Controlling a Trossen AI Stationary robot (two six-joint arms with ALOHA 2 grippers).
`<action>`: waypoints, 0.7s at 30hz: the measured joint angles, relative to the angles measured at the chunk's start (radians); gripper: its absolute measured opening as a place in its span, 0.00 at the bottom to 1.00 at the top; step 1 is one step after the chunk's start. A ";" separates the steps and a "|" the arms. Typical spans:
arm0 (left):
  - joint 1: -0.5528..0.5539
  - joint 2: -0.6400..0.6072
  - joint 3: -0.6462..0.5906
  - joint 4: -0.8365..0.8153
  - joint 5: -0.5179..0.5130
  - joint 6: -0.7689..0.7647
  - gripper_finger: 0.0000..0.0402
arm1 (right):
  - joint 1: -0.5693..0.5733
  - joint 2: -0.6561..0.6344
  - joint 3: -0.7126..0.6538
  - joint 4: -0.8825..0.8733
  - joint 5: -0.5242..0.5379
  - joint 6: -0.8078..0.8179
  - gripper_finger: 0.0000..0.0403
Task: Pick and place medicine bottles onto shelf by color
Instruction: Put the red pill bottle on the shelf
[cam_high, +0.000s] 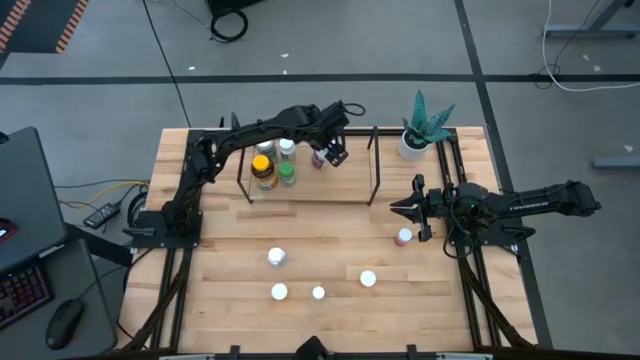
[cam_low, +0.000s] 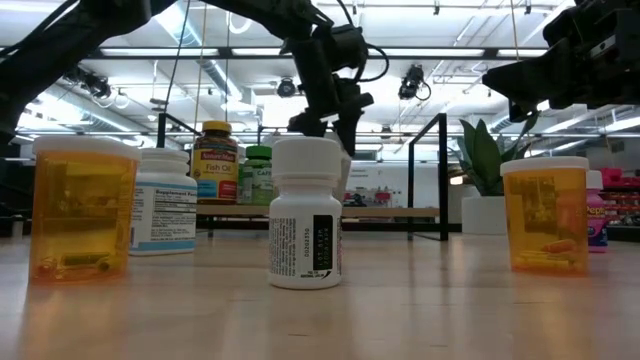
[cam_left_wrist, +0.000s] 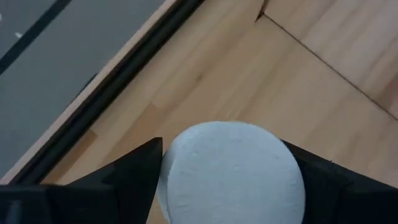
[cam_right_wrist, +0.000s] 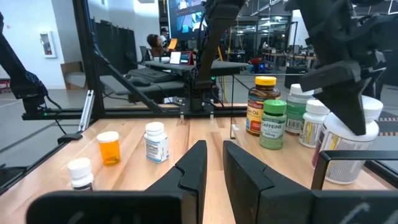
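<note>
While the right arm (cam_high: 415, 209) waits slightly open, the left arm's fingers (cam_high: 328, 155) clasp a white-capped bottle (cam_left_wrist: 231, 171) over the shelf (cam_high: 330, 190).

Matt light-wood shelf (cam_high: 330, 188), translucent amber plastic bottles (cam_low: 83, 208).

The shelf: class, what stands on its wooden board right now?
On the shelf stand a yellow-capped bottle, a green-capped bottle and two white-capped bottles. The left gripper holds another white-capped bottle over the board; its base is hidden.
</note>
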 joint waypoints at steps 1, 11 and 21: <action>-0.001 0.000 0.000 -0.001 -0.001 0.009 0.73 | 0.000 0.000 0.000 0.000 0.000 0.000 0.15; -0.014 0.004 0.000 -0.015 -0.052 0.091 0.88 | 0.000 0.000 0.000 0.000 0.000 0.000 0.15; -0.013 0.004 -0.001 -0.057 -0.055 0.109 0.85 | 0.000 0.000 0.000 0.000 0.000 0.000 0.15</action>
